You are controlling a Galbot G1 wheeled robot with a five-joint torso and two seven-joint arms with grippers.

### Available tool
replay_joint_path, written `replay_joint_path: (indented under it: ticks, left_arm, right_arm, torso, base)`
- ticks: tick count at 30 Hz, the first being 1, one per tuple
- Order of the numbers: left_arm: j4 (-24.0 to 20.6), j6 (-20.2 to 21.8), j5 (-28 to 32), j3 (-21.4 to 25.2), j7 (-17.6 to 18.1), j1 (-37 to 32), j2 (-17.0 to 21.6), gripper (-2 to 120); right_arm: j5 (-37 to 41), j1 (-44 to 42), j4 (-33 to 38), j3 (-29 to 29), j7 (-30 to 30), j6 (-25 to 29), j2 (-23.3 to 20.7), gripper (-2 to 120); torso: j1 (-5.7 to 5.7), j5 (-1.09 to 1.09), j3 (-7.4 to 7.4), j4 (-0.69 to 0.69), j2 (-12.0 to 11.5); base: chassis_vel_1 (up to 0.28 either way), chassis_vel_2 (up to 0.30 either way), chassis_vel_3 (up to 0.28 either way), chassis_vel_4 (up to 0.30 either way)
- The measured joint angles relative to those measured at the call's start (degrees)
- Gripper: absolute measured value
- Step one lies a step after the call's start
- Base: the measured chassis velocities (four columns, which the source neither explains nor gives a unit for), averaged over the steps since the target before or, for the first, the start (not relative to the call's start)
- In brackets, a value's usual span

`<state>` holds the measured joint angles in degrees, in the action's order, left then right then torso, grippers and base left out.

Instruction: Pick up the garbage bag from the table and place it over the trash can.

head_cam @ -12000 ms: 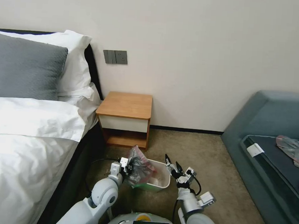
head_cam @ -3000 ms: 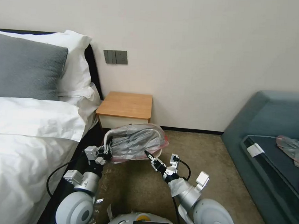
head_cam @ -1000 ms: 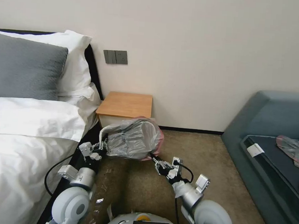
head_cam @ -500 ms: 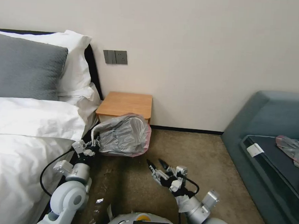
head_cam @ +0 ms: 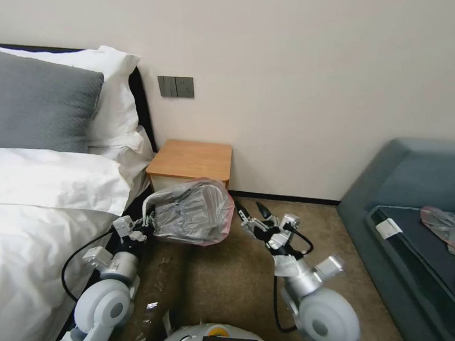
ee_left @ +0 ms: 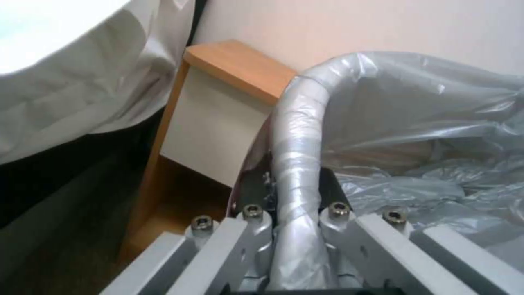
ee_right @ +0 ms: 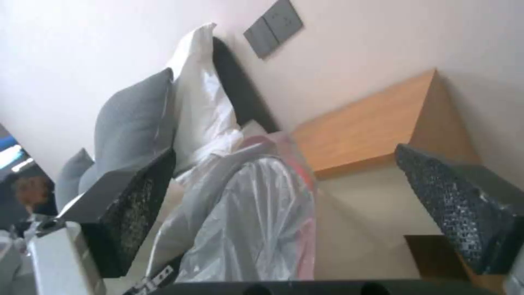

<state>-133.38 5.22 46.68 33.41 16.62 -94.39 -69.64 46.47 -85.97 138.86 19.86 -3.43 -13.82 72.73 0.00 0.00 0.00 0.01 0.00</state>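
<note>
The garbage bag (head_cam: 196, 212), wrinkly grey with a pinkish-red rim, is stretched over the trash can (head_cam: 155, 199), whose pale rim shows through the plastic. The can is tipped on its side in front of the table (head_cam: 192, 160). My left gripper (head_cam: 147, 223) is shut on the bag-wrapped rim (ee_left: 297, 135) of the can, which runs between its fingers (ee_left: 252, 192). My right gripper (head_cam: 252, 211) stands open just right of the bag, apart from it. In the right wrist view its two black pads (ee_right: 136, 205) frame the bag (ee_right: 262, 221) and the table (ee_right: 371, 131).
A bed with white sheets (head_cam: 38, 204) lies close on my left. A blue-grey sofa (head_cam: 417, 204) with flat grey-pink plastic pieces (head_cam: 447, 227) stands on the right. Brown carpet (head_cam: 230, 285) stretches between them, with small plastic scraps (head_cam: 150, 305) near my base.
My right gripper has risen and swung forward to the bag's right side, still open. The left gripper keeps its hold; the bagged can has been raised and tipped on its side, a little further left.
</note>
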Motion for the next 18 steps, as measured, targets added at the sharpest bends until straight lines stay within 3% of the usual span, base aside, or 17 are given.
replay_joint_path:
  ticks: [11, 18]
  left_arm:
    - [-1.8, 1.1, 0.2, -0.1, 0.0, -1.4, 0.1, 3]
    - [-2.2, 1.3, 0.6, 0.0, 0.0, -1.4, 0.2, 3]
  right_arm:
    - [3.5, 4.9, -7.8, -2.1, -2.8, 0.1, 5.7, 100]
    - [3.7, 5.9, -10.5, -2.3, -3.0, 0.2, 6.8, 100]
  torso:
    - [0.0, 0.0, 0.0, -0.01, 0.0]
    - [0.0, 0.0, 0.0, 0.0, 0.0]
  base:
    - [0.0, 0.0, 0.0, 0.0]
    - [0.0, 0.0, 0.0, 0.0]
